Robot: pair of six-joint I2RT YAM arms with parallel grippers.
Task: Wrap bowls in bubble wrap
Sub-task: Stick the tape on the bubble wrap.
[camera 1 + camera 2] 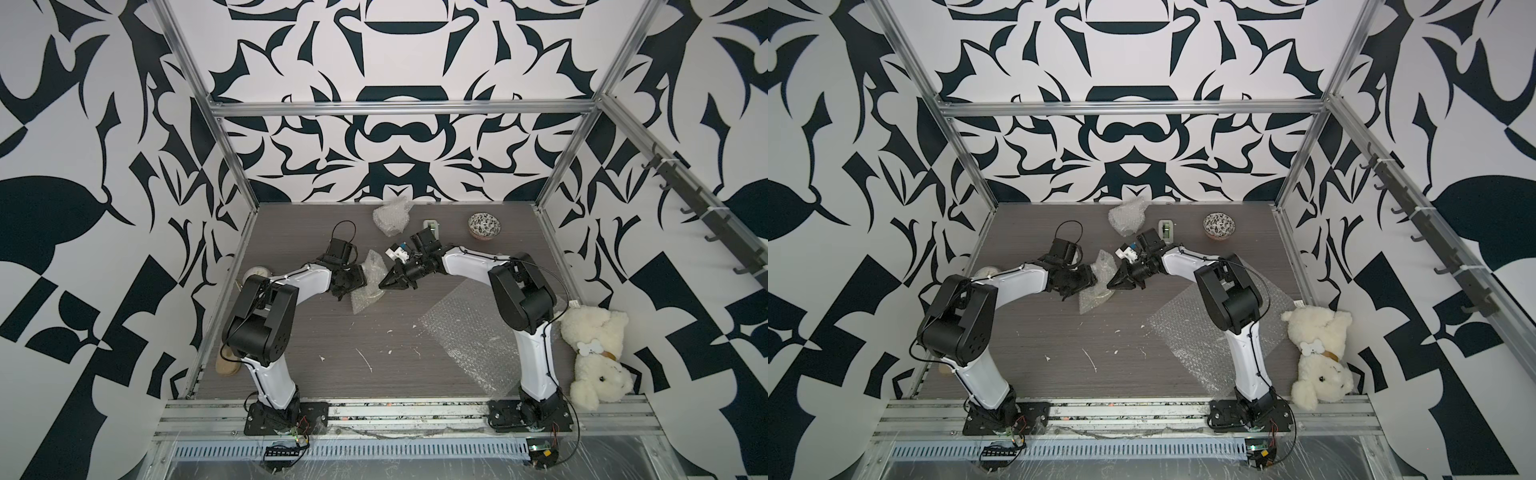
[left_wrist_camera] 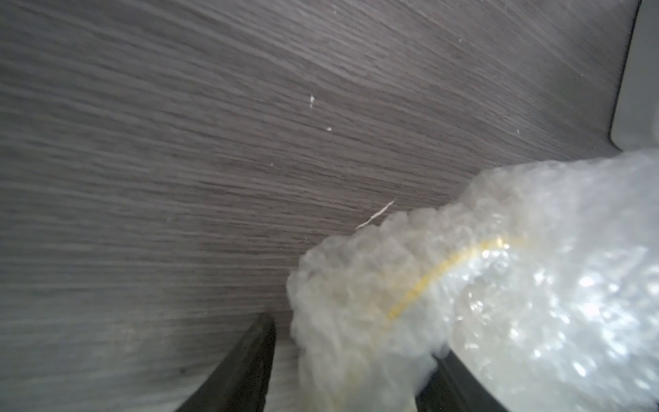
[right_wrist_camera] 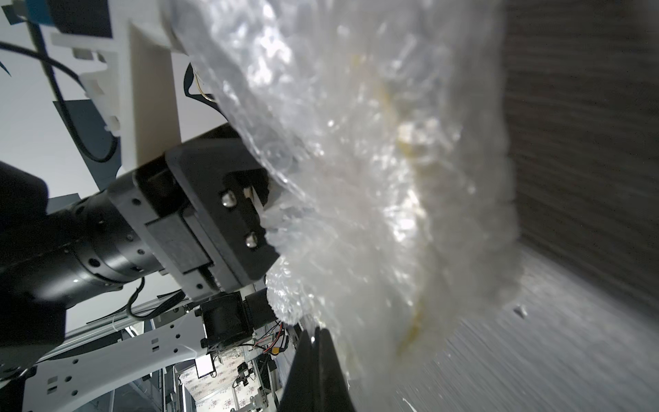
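Left hand points toward 4 o'clock, jaws standing apart. Right hand faces it, pointing toward 8 o'clock, jaws pressed together.

Inside the crumpled clear bubble-wrap bundle the contents are hidden; only a blurred yellow curved line shows through the film in the left wrist view. There the dark fingers of the left gripper run off the picture's edge either side of that bundle, and whether they clamp it cannot be told. In the right wrist view the right gripper, beside the bundle, is cut off too. In both top views a pale round thing, on the left arm's side of the bundle, sits half hidden behind that arm
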